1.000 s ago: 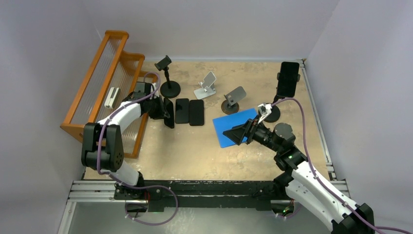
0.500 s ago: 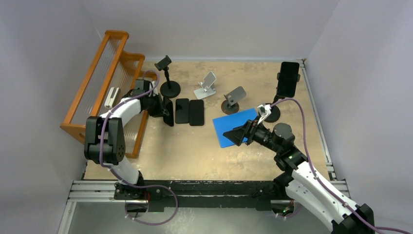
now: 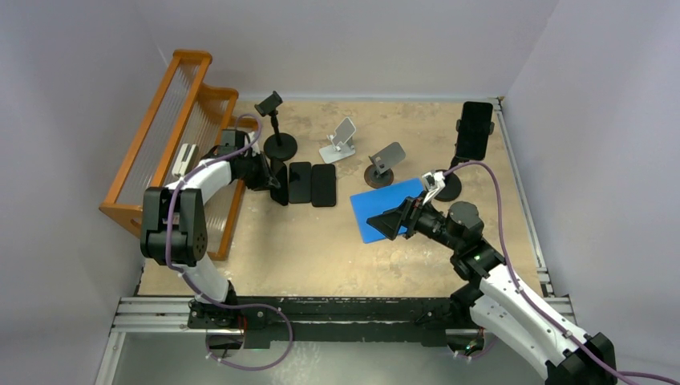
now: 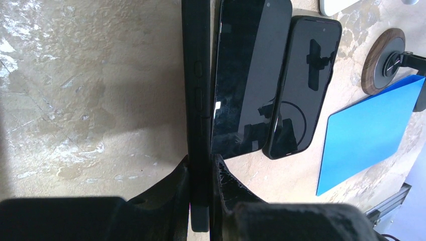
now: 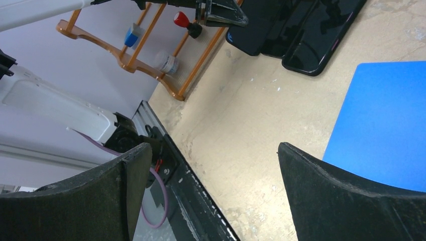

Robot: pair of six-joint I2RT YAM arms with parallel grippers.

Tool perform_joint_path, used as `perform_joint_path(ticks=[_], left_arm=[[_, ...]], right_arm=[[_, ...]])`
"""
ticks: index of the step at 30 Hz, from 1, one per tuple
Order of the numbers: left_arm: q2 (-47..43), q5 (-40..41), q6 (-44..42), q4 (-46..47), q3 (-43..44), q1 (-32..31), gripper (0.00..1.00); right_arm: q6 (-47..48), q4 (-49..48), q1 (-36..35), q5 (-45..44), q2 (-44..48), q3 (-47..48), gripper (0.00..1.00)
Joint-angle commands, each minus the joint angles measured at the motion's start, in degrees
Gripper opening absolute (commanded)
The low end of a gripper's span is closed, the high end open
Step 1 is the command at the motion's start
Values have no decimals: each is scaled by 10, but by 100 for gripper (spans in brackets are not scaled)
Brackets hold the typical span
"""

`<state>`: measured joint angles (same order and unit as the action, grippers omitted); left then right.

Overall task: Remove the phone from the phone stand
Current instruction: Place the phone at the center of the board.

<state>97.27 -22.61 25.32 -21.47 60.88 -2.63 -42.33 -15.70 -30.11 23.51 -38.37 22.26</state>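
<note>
- I'm reading the task as partly done: the left gripper point(image 4: 200, 168) is clamping a black phone point(image 4: 197, 75) by its faces, and the phone is standing on its long edge, left of centre in the overhead view
- I'm taking this phone as already off its stand; it's sitting just beside two flat phones point(image 4: 249, 75) lying screen-up to its right, and I can't tell whether it's touching the nearer one or the table point(image 4: 90, 100)
- three stands across the upper middle are standing empty: black clamp stand point(image 3: 278, 136), white stand point(image 3: 340, 142), grey stand point(image 3: 383, 166)
- what I'm seeing as left: laying the held phone flat and letting go, and a mounted phone point(image 3: 474, 128) is waiting in the tall stand point(image 3: 449, 189) at upper right
- the right gripper point(image 5: 213, 150) is hanging with fingers wide apart, gripping nothing, over the table by the blue mat point(image 5: 382, 115), right of centre in the overhead view
- against a second back: the left wrist and its phone are sitting slightly higher in the frame and closer to the flat pair, and the left arm's upper link is leaning more upright; the right arm is barely moving, and the mounted phone isn't changing
</note>
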Motion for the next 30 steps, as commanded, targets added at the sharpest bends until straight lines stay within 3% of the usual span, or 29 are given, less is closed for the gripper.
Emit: perform_joint_path(ticks=[1,5,20,30], left_arm=[[6,-28,-5,49,27,4,0],[7,-19,-8,45,28,6,1],[4,18,-16,30,28,6,23],[2,47,-19,25,26,6,25]], right_arm=[[11,-16,-2,-1,3,14,97],[12,-14,-2,-1,4,14,97],[12,-1,-2,-8,17,9,97],[13,3,-2,-12,19,5,97]])
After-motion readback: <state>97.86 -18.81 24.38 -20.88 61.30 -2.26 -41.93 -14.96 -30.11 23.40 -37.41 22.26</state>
